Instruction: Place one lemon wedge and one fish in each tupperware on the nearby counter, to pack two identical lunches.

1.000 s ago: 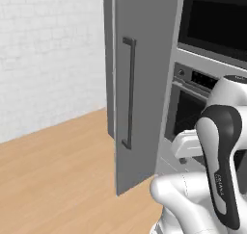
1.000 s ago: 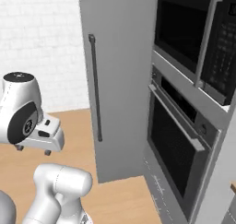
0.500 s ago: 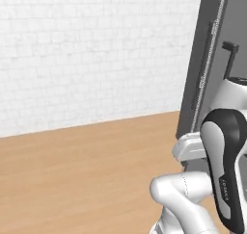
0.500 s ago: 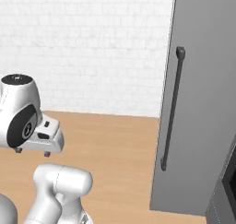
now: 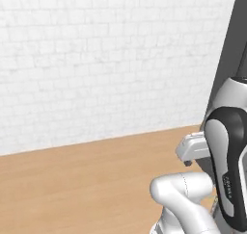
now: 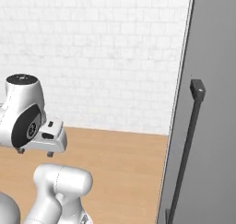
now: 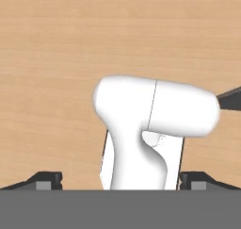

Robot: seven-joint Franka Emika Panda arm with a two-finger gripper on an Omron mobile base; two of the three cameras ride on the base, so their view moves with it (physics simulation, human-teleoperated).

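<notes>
My gripper [image 7: 121,181] is open. Its two dark fingertips [image 7: 44,180] stand wide apart at the bottom of the hand view with nothing held between them, and it looks down at a light wooden floor [image 7: 56,58]. In the right base view the gripper [image 6: 35,152] hangs tucked close to the arm, low at the left. It sits at the right in the left base view, gripper [image 5: 189,162] above the same floor. The lemon wedge, fish, tupperware and counter are out of view.
A white brick wall [image 5: 106,59] runs across the back above the wooden floor [image 5: 72,185]. A tall grey cabinet panel [image 6: 212,52] with a slim dark bar handle [image 6: 186,149] stands close at the right; its dark edge [image 5: 230,40] shows at the far right.
The whole picture has swung, so the base has turned. The oven and the grey cabinet slid to the right, and the brick wall now takes most of both base views. The gripper stays open.
</notes>
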